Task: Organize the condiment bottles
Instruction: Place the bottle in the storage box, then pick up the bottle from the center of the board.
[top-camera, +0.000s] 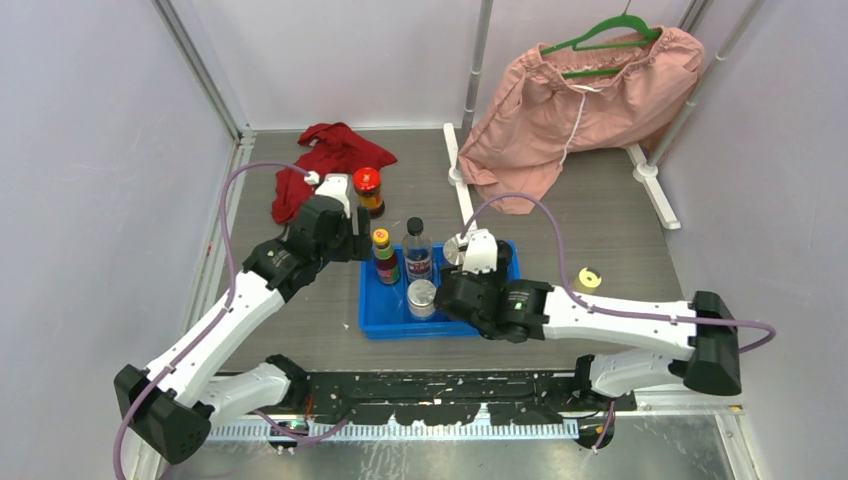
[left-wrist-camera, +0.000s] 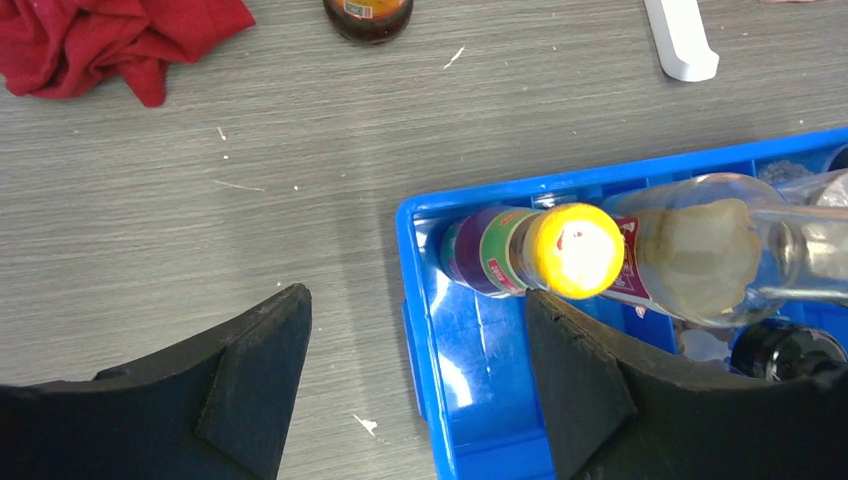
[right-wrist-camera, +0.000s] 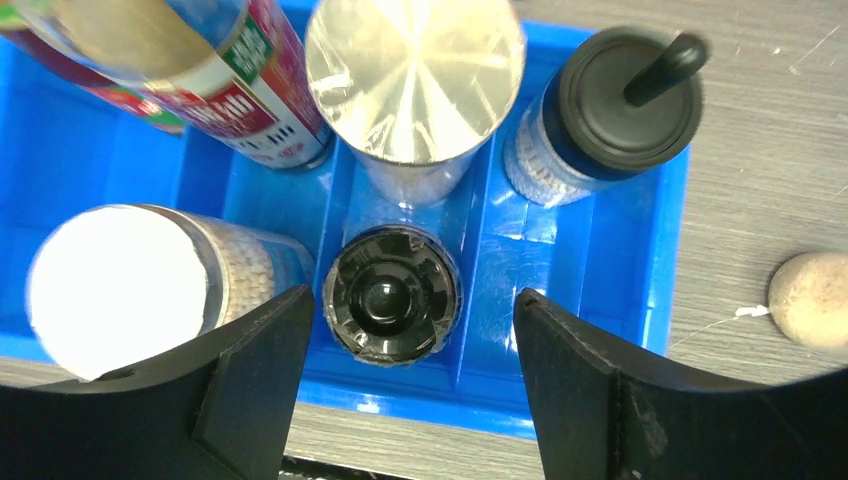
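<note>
Left end effector (left-wrist-camera: 415, 335): you have it spread over the tray (left-wrist-camera: 560, 180) rim, beside the yellow-capped bottle (left-wrist-camera: 573, 250) standing inside.
Right end effector (right-wrist-camera: 410, 310): spread above the black-capped bottle (right-wrist-camera: 392, 293) in the tray.

No wording is legible anywhere. The yellow-capped bottle (left-wrist-camera: 505, 252) has a purple and green label and the clear bottle (left-wrist-camera: 700, 255) beside it a red one, both too blurred to read.
</note>
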